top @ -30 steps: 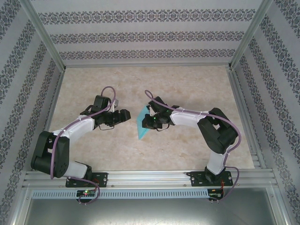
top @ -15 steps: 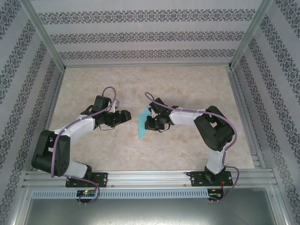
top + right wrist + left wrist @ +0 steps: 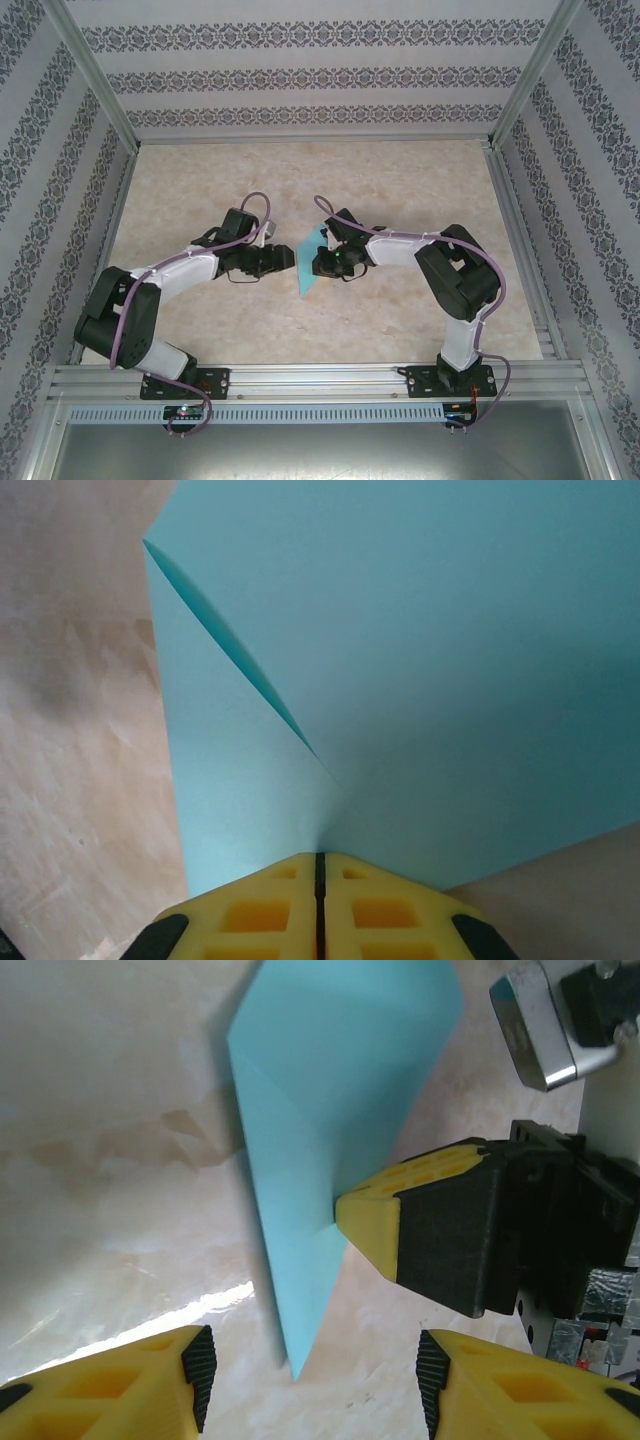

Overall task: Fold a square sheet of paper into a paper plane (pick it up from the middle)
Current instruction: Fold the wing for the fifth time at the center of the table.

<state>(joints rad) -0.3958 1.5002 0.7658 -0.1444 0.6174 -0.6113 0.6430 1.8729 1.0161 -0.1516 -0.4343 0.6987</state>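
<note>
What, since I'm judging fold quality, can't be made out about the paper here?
Top external: paper too small for creases.
Right wrist: its outline cut off top and right; pinched spot hidden by right fingers.
Left wrist: upper end cut off by top edge; left edge blurred.

White-black arms (image 3: 190,265) carry purple cables (image 3: 258,197), yellow fingers (image 3: 100,1385).

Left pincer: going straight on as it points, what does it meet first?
Likely the folded blue paper, pinched in the right pincer; its tip sits just ahead of the left pincer, depth unclear.
</note>
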